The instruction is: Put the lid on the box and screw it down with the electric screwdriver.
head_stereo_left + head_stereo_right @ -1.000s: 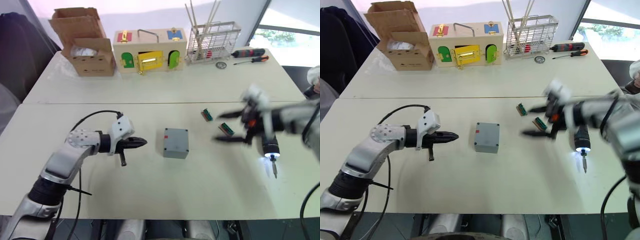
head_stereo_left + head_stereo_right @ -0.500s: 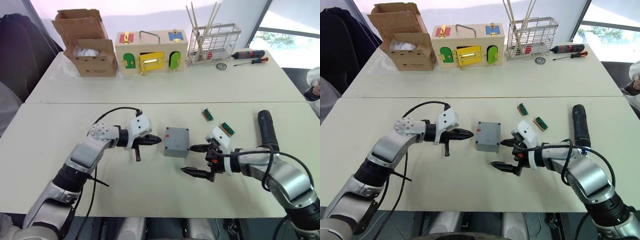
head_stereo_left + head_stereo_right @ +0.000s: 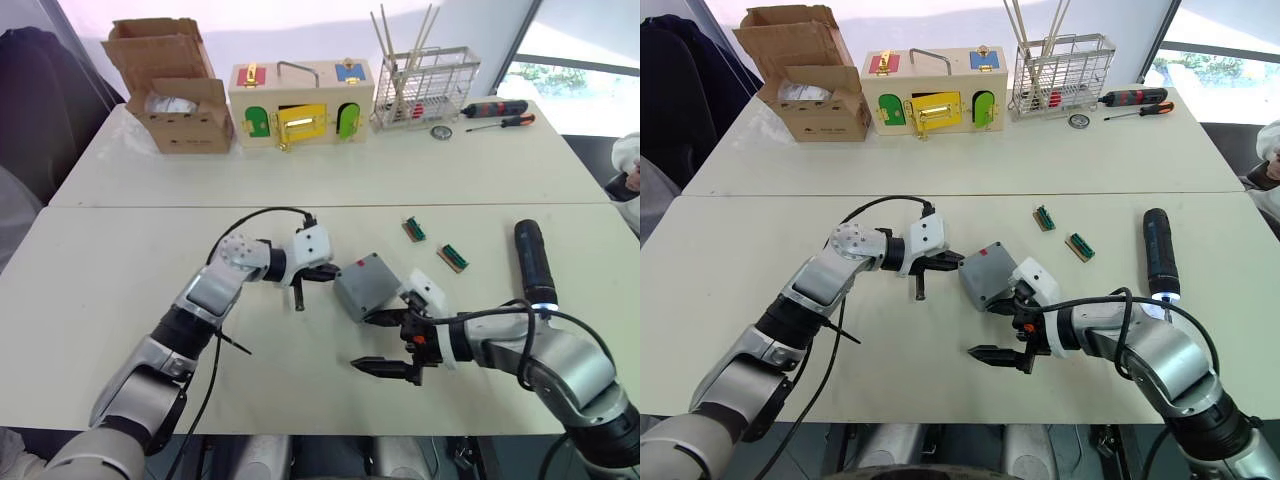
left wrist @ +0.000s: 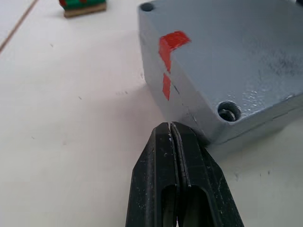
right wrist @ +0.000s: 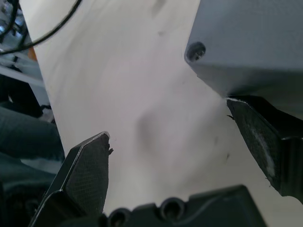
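Small grey square plastic box (image 3: 987, 275) with a red mark partway along one edge, lying tilted on the white table (image 3: 760, 330) between the two grippers. The left gripper (image 3: 952, 259), its two black fingers pressed together with no gap, points at the box's left corner and stands just beside it; in the left wrist view the closed tips sit directly below the corner that carries a screw hole, with the red mark further up the same edge. The right gripper (image 3: 1012, 328) is spread wide: one finger (image 5: 258, 142) touches the box's underside edge on the opposite side, the other (image 5: 87, 165) stands well apart over bare table. The box thus lies between the arms, nearly equally close to both, the right finger in contact.

The thick black cylindrical electric screwdriver (image 3: 1159, 252), lit at its tip, lies on the table beyond the right forearm, its long axis running away from the robot, lit end nearest; the right arm is the nearer. Judged from this, the driver must be fetched before any screwing.

No brand, label or legible writing can be made out on the box or the driver.
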### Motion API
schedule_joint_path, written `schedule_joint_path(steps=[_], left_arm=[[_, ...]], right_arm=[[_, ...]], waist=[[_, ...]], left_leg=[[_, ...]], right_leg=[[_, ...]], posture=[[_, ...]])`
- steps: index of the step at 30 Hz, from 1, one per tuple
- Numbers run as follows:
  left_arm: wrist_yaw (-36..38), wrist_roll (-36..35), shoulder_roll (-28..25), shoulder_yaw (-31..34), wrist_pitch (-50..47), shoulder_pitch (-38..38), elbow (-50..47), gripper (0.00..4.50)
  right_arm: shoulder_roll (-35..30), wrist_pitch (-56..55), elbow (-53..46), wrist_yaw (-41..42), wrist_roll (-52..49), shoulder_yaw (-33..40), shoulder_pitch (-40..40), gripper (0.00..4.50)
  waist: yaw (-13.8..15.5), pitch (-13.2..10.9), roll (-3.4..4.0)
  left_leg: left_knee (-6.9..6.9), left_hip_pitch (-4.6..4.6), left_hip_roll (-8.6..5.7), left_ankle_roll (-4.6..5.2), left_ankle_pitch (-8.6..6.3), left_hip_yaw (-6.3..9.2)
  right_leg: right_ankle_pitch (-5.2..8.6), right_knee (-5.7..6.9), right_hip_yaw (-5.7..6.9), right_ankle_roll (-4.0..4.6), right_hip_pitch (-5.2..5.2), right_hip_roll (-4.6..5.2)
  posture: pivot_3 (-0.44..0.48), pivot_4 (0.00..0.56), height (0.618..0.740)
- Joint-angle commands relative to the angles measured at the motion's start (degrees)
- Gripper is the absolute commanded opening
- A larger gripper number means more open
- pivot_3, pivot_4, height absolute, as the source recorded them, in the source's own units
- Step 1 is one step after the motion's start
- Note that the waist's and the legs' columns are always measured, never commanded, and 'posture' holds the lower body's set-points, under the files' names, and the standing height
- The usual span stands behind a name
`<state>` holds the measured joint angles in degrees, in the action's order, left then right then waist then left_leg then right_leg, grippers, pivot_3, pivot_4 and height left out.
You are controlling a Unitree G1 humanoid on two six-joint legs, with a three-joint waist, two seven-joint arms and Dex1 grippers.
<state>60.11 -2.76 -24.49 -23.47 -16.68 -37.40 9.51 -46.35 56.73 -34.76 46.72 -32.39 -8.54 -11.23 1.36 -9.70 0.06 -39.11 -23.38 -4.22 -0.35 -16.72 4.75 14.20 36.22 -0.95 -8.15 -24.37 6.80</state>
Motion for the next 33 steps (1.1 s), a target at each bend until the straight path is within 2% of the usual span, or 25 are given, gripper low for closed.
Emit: schedule_joint_path(steps=[1,8,13,21,25,33], left_arm=[[0.84,0.48,-2.47,1.34,0.80,1.49,-1.98,0.00],[0.88,-2.22,-6.01,4.60,-3.98,6.02,-11.09,0.00],[4.15,-7.66,-7.48,4.56,-10.40,10.10,-20.54,0.00],[-0.84,-4.25,-1.98,1.48,-8.14,8.26,-15.37,0.00],[-1.40,-3.07,-1.25,1.37,-6.21,7.31,-13.05,0.00],[-0.16,-3.59,-1.16,1.79,-5.82,6.91,-12.59,0.00]], right_arm=[[-4.04,-1.74,-0.54,2.35,-0.49,4.74,-2.19,4.46],[-12.38,-7.62,5.55,7.66,4.06,4.69,-4.58,4.46],[-11.94,-15.45,11.93,10.51,9.67,0.65,-6.91,4.46],[-6.43,-17.14,12.84,12.22,10.58,-3.14,-9.13,4.46],[-4.74,-12.65,7.55,11.29,8.06,-3.49,-6.93,4.46],[-3.10,-8.90,4.64,8.43,7.58,-1.79,-4.65,4.46]], waist=[[-0.24,0.00,0.00],[-0.67,0.00,0.00],[-0.62,0.00,0.00],[-0.66,0.00,0.00],[-0.60,0.00,0.00],[-0.64,0.00,0.00]], left_leg=[[0.00,0.00,0.01,0.04,-0.02,0.01],[0.02,0.00,0.06,0.07,-0.04,0.02],[0.01,0.00,0.10,0.07,-0.04,0.00],[-0.01,0.00,0.07,0.00,0.00,0.00],[0.01,0.00,0.07,-0.22,0.12,0.02],[0.01,0.00,0.07,-0.21,0.12,0.02]], right_leg=[[0.00,0.00,0.00,0.00,0.00,0.00],[0.00,-0.01,0.01,-0.01,0.00,0.00],[0.01,-0.01,-0.02,-0.01,0.00,0.02],[0.01,-0.01,-0.02,-0.01,0.01,0.03],[0.01,-0.01,-0.01,-0.01,-0.01,0.01],[0.01,0.00,-0.02,-0.01,0.00,0.03]], posture=[[0.000,0.150,0.730],[0.000,0.150,0.730],[0.000,0.150,0.730],[0.000,0.150,0.730],[0.000,0.150,0.730],[0.000,0.150,0.730]])
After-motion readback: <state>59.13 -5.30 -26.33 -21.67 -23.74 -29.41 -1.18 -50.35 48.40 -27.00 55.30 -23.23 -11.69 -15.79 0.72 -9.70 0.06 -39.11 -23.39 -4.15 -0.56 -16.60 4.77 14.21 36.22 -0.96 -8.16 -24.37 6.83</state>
